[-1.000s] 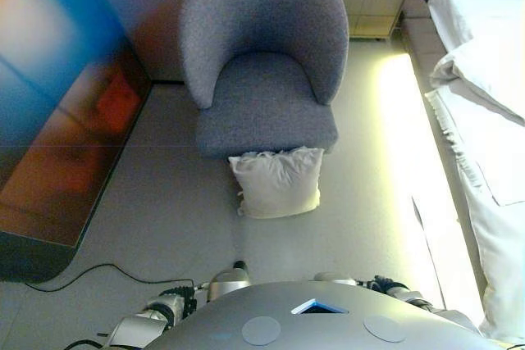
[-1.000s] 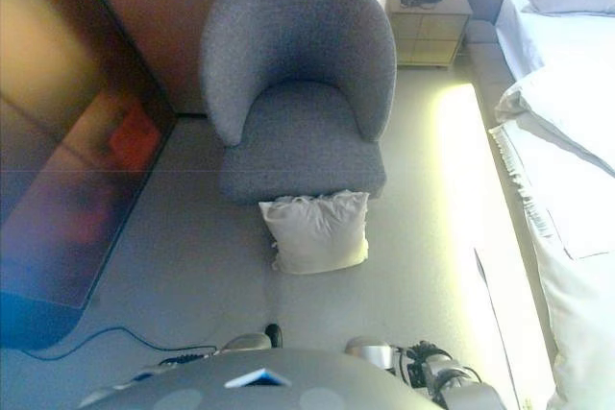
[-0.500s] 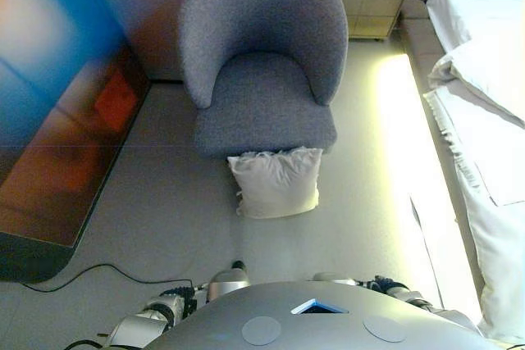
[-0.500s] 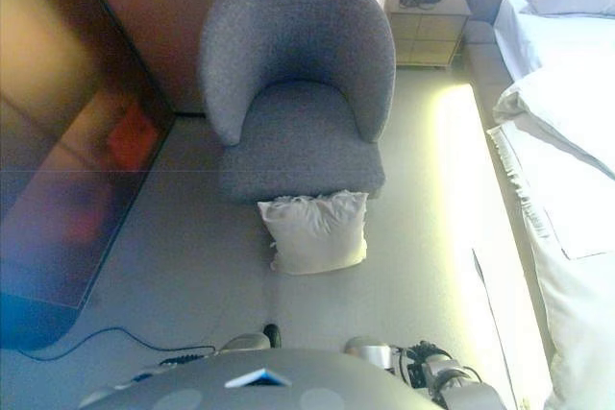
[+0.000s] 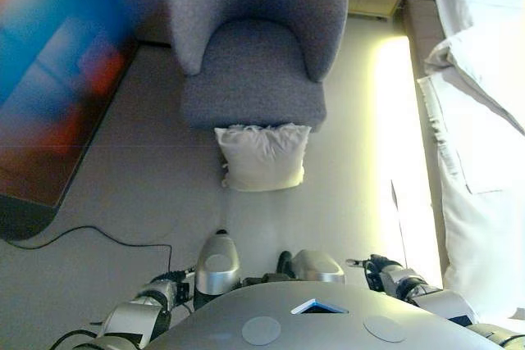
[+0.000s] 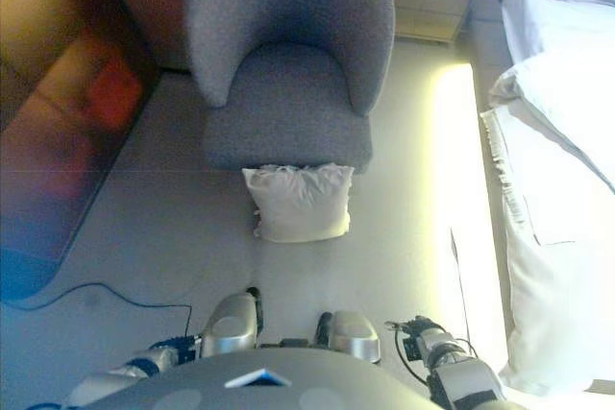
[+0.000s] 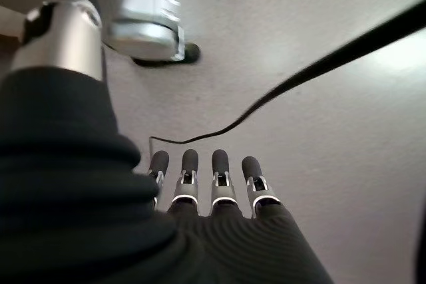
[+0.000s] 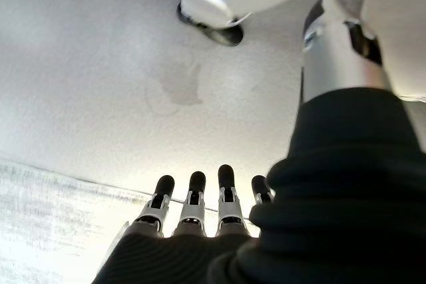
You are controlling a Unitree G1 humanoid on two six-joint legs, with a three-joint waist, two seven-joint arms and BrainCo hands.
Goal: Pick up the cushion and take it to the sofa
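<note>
Leaning against the front of the grey armchair (image 5: 253, 47), the white cushion (image 5: 261, 157) sat on the floor (image 5: 131, 186) at about 12 o'clock from the robot, nothing touching it. Left hand (image 7: 213, 194) hung over bare floor with fingers (image 7: 221, 177) straight and empty. Right hand (image 8: 200, 214) was the same, fingers loose, holding nothing. A white bed (image 5: 484, 120) ran along 2 o'clock.

Right hand (image 8: 200, 231) empty, fingers (image 8: 194, 199) straight over pale floor (image 8: 86, 64); faint stain (image 8: 176, 91).
</note>
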